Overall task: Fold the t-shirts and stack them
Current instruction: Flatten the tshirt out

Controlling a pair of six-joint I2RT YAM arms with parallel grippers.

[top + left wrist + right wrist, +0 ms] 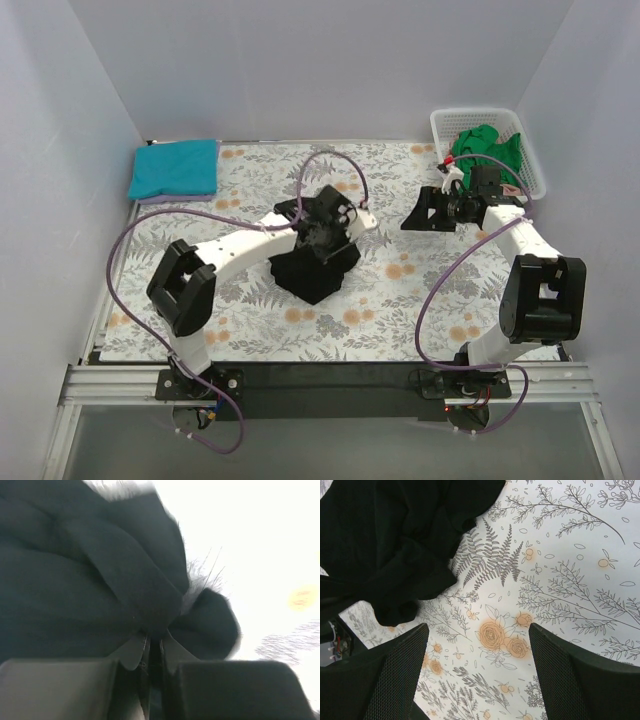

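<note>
Your black t-shirt (310, 275) sits mid-desk as a crumpled heap. No collar or hem can be made out, so you can't tell which way it points. The heap's long axis runs roughly left to right, with one corner poking toward the near edge. The fern-print desk (400, 300) lies bare on every side of the heap: a wide strip toward the near edge and open cover to its left and right. The teal t-shirt (175, 168) lies folded flat at the far-left corner, long axis left to right, on top of a lavender t-shirt (150, 200) of which only an edge shows. The green t-shirts (485, 142) are bunched in the white basket (530, 165) at the far-right corner, well apart from the heap. Your left pincer (326, 240) is down on the top of the black heap. In the left wrist view it (152, 652) is pinched tight on a fold of black cloth, fingers (131, 652) almost meeting with only a sliver between them. Your right pincer (420, 213) hangs between the heap and the basket, aimed left. In the right wrist view it (477, 675) is spread wide, nothing between its fingers (395, 680), bare desk under it, and the black cloth (385, 545) lies ahead without touching it.
</note>
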